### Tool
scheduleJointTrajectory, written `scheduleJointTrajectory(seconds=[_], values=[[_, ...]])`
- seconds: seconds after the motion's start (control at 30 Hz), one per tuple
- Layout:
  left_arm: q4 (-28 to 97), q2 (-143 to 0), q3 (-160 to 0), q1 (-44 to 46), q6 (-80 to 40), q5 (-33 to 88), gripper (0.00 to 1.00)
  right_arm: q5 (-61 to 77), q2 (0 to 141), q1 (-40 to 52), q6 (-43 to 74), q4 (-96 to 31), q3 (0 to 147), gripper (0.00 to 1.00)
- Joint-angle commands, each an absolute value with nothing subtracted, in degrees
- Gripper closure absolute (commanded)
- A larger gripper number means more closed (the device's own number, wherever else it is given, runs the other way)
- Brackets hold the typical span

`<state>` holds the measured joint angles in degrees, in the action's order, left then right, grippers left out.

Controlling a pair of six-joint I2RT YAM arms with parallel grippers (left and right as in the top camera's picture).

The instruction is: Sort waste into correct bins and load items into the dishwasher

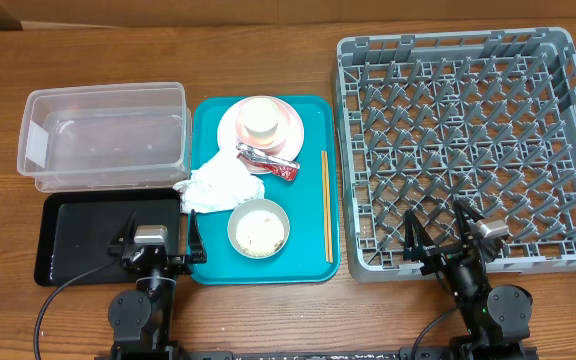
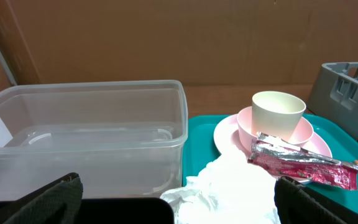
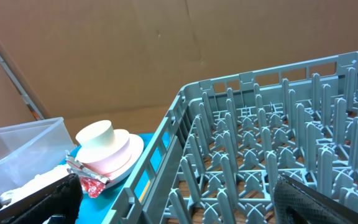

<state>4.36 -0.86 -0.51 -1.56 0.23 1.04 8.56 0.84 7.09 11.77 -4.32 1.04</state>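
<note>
On the teal tray [image 1: 308, 130] a cream cup [image 1: 259, 117] sits on the pink plate [image 1: 230, 127]. A red wrapper [image 1: 270, 160], a crumpled napkin [image 1: 220, 185], a bowl [image 1: 235, 228] holding rice crumbs and chopsticks [image 1: 326, 205] lie there too. The clear tub [image 1: 103, 135] and black tray [image 1: 83, 235] are at left, the grey dish rack [image 1: 473, 45] at right. My left gripper [image 1: 160, 240] hangs open over the black tray's near right corner, the napkin [image 2: 229, 190] just ahead of it. My right gripper [image 1: 438, 226] is open above the rack's [image 3: 278, 137] near left corner.
The teal tray fills the gap between the bins and the rack. Bare wooden table runs along the front edge around both arm bases. A brown cardboard wall stands behind the table in both wrist views.
</note>
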Motion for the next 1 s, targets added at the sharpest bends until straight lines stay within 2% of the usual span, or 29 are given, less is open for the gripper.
scheduleJointTrajectory(seconds=[0.0, 0.63, 0.83, 0.97], values=[[4.4, -0.3, -0.3, -1.4, 1.3, 0.7, 0.0, 8.4, 0.2, 6.7, 11.8, -4.0, 0.5, 0.0], [4.4, -0.3, -0.3, -1.4, 1.3, 0.7, 0.0, 8.4, 0.2, 6.7, 11.8, -4.0, 0.5, 0.0], [0.6, -0.3, -0.3, -1.4, 1.3, 1.6, 0.0, 8.4, 0.2, 6.7, 11.8, -4.0, 0.5, 0.0], [3.6, -0.3, -0.3, -1.4, 1.3, 1.6, 0.0, 8.4, 0.2, 6.7, 11.8, -4.0, 0.5, 0.0]])
